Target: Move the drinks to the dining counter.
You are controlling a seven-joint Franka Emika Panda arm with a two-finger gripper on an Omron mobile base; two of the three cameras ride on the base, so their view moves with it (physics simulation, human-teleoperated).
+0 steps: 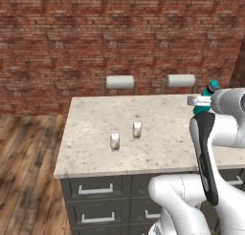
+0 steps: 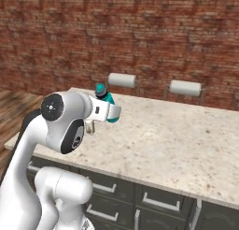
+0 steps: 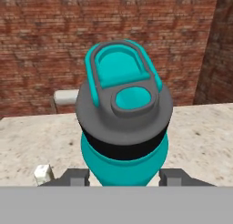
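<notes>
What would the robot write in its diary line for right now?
held: teal bottle, between the jaws, above the dining counter | on counter: two cartons, upright, apart | left to do: set bottle down

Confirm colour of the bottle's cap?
Dark grey cap with teal inserts, on the teal bottle; hand view shows it best.

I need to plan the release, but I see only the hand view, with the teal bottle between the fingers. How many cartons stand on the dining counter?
Observer: Two cartons, one nearer and one farther, upright on the dining counter and apart.
Operator: Is the bottle close to them?
Observer: No. In the left base view, the teal bottle in the gripper is well to their right.
Operator: What is behind the counter?
Observer: Two stools along its far edge.
</notes>
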